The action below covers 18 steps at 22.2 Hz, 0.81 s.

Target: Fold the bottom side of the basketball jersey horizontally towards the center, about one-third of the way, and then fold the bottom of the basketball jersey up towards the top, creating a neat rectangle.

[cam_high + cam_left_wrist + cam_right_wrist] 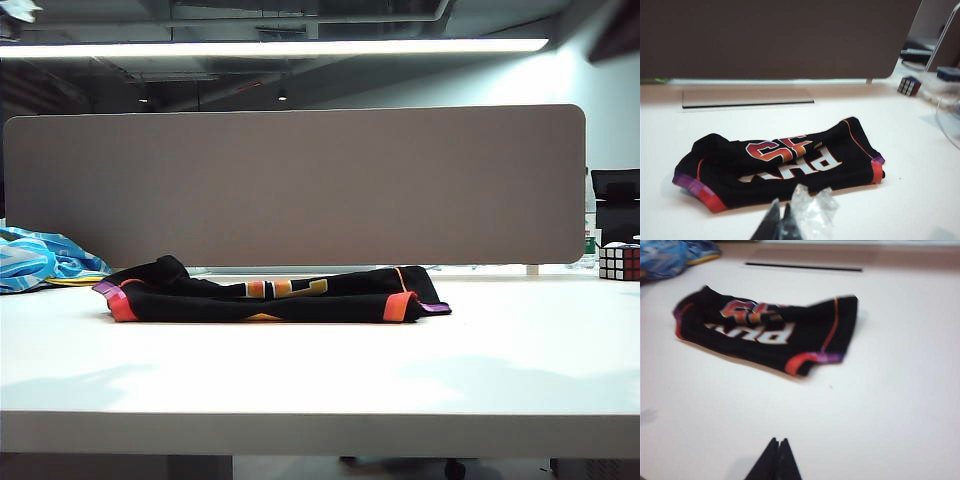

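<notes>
Already the basketball jersey [270, 293] lies on the white table [320, 370] as a compact black band, left of the middle and just in front of the grey partition panel [295, 185]. From both wrist views it reads as a rough rectangle: white lettering and gradient numbers face up, and orange and purple trim shows at both short ends. My judgement is that both folds are made and the task is at or very near its end.

What is left, if anything, is tidying. The left end bunches up into a small hump, and the edges are not quite straight, so the rectangle is loose rather than crisp.

Neither arm touches the cloth. The left claw [781, 220] has its tips nearly shut, pinching some crinkled clear plastic; it hangs clear of the jersey on the near side. The right claw [778, 452] is pressed together and empty, well apart from the garment over bare table.

A light-blue patterned cloth [35, 258] sits at the far left, and a puzzle cube [619, 261] at the far right; both are apart from the jersey.
</notes>
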Each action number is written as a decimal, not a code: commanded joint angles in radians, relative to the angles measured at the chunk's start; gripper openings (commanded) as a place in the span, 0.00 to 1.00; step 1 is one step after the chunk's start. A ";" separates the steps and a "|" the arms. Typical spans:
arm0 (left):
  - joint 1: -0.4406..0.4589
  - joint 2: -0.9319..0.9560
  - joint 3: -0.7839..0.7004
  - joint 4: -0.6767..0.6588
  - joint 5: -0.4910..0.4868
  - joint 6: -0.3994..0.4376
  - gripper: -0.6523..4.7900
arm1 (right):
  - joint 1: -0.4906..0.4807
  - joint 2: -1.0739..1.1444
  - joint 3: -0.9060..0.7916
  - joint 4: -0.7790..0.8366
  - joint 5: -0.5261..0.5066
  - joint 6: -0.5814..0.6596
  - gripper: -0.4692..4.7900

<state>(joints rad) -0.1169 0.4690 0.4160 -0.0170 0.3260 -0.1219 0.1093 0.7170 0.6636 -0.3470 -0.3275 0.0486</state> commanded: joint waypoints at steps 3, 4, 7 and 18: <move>0.001 -0.198 -0.131 0.004 -0.019 -0.013 0.11 | 0.002 -0.195 -0.196 0.117 0.089 0.082 0.09; 0.001 -0.229 -0.151 0.004 -0.021 -0.019 0.11 | 0.002 -0.235 -0.237 0.150 0.098 0.093 0.09; 0.001 -0.325 -0.211 0.003 -0.045 -0.026 0.11 | 0.002 -0.333 -0.337 0.234 0.117 0.125 0.09; 0.001 -0.459 -0.378 0.069 -0.105 -0.035 0.11 | 0.002 -0.613 -0.639 0.374 0.248 0.101 0.09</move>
<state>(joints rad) -0.1165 0.0093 0.0544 0.0025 0.2234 -0.1547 0.1101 0.1116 0.0391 0.0013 -0.0895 0.1692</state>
